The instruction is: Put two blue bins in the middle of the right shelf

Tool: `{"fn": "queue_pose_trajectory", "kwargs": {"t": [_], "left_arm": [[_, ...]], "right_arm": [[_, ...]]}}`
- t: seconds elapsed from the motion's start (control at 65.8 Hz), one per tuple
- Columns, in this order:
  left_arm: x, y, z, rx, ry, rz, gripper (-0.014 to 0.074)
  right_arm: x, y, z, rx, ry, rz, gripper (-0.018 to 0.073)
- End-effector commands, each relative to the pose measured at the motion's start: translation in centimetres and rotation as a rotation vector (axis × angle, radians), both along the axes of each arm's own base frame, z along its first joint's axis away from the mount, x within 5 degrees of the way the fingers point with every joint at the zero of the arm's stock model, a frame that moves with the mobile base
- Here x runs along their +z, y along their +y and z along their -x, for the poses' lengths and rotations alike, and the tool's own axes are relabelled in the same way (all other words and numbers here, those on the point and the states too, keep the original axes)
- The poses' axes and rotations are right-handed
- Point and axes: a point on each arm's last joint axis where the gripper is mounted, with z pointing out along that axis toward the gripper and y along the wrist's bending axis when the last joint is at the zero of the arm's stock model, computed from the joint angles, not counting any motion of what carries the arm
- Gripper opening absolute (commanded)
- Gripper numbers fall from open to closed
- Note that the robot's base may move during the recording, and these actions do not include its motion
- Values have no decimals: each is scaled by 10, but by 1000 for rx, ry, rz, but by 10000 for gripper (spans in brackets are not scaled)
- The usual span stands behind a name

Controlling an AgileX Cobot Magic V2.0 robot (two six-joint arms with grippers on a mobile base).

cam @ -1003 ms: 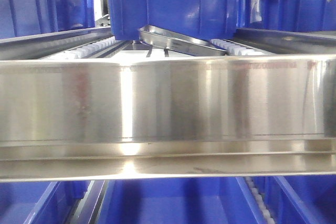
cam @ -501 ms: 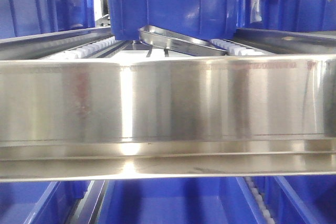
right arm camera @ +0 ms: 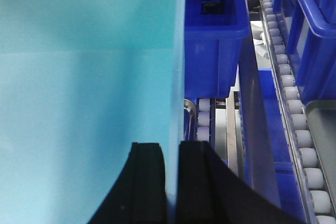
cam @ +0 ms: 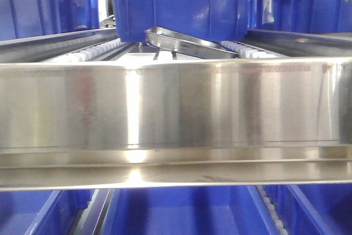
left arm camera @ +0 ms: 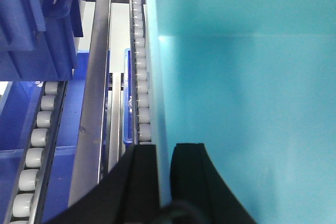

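In the left wrist view, dark blue bins [left arm camera: 37, 24] hung at the far left above a roller track [left arm camera: 35, 145]. A long steel rail [left arm camera: 94, 103] ran beside it, then a second row of rollers [left arm camera: 139, 77]. The pale aqua bin [left arm camera: 241, 103] lay just beside that row and filled the whole right side. At the bottom, the left gripper [left arm camera: 164, 182] straddled the bin's wall, one black finger on each face. It was closed down to a narrow slot, and we saw the wall pinched in it.

In the front view, the steel shelf tier [cam: 176, 108] stretched its broad shiny front rail across the frame. Behind the rail we saw white rollers [cam: 99, 50] on the left, a tilted steel tray [cam: 187, 42] in the middle, and more rollers [cam: 247, 50] to the right. A dark blue bin [cam: 181, 4] stood above the tray.

In the right wrist view, the same aqua surface covered the left half. The right gripper [right arm camera: 172, 182] sat astride its edge, fingers drawn in on both sides of the wall and gripping it. To the right stood a royal-blue bin [right arm camera: 215, 35], then a line of rollers [right arm camera: 294, 108]. A ribbed blue bin [right arm camera: 310, 35] stood at the far right.

We could not tell whether one aqua bin or two nested ones were held.
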Motion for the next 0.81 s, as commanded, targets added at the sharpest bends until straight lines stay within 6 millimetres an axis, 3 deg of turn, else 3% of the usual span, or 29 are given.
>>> {"fn": "queue_pose_trajectory", "kwargs": {"t": [0.0, 0.79], "left_arm": [[10, -3, 4, -28, -62, 33, -111], [10, -3, 4, -28, -64, 34, -111]], "right_arm": [[13, 1, 4, 17, -87, -21, -167], [14, 1, 4, 17, -90, -22, -167]]}}
